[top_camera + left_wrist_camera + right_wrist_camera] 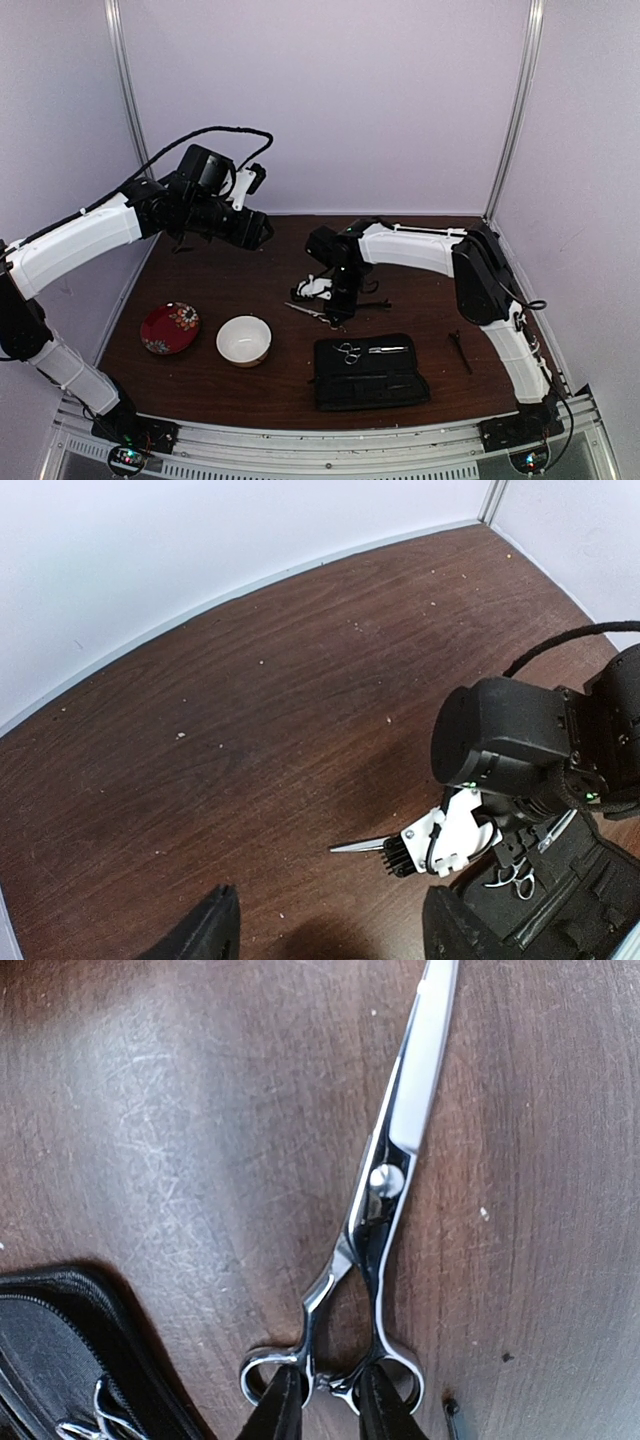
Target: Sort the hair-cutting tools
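From the top, the left arm is seen high over the left side of the counter [230,290]. Its left hand [262,231] is held in the air, and nothing is touched by it. The right hand [336,312] is seen down near the middle of the counter, right at the first scissors [308,311], which are laid flat on the wood. Just in front of them a black pouch [372,385] is seen, and the second scissors [349,352] are laid on top of it. A thin black stick [460,351] is seen by the right arm, apart from the pouch. A white bowl [244,340] and a red plate [169,328] are seen on the left.

From the left wrist, the left hand's fingers [212,932] are seen spread wide, with nothing between them. The tip of the first scissors is seen poking out from under the right hand.

From the right wrist, the first scissors are seen with their blades shut and pointed away. The right hand's fingers [282,1405] are set close together, and the spot where the two rings meet is between them, not yet pinched. A corner of the pouch is seen at the lower left.
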Motion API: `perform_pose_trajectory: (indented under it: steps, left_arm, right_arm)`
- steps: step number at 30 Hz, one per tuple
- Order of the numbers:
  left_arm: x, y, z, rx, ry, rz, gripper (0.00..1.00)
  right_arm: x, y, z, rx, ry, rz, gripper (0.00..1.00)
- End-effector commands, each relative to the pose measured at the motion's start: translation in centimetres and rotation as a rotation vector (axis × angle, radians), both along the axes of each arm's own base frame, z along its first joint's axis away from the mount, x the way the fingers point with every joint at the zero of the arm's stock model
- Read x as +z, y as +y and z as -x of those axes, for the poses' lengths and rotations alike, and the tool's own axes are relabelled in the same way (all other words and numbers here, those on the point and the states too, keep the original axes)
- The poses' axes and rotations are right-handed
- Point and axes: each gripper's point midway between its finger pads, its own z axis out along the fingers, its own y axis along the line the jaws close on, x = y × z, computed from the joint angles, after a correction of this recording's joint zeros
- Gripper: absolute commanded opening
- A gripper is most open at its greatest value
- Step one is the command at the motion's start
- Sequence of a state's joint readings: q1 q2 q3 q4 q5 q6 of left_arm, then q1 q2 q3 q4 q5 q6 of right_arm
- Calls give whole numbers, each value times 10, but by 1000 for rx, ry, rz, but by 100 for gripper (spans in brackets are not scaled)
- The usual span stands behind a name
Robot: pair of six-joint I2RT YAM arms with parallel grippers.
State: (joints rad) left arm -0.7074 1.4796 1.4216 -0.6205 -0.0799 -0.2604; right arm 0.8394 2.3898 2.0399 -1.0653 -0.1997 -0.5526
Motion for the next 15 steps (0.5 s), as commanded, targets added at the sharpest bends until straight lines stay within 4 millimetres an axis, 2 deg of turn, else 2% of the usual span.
perform_pose_trajectory:
  steps: [1, 7, 12, 15]
  left_arm:
    - [18, -2, -4, -7, -44, 39, 65]
    - [15, -2, -5, -7, -40, 36, 65]
    - [15, -2, -5, -5, -45, 33, 65]
    - [14, -3, -6, -8, -43, 31, 65]
  right_arm:
    - [7, -21, 9, 5, -14, 68, 16]
    - [59, -27, 3, -13, -121, -8, 13]
    - [88, -35, 5, -22, -164, -39, 12]
    - [94, -48, 15, -19, -163, -31, 12]
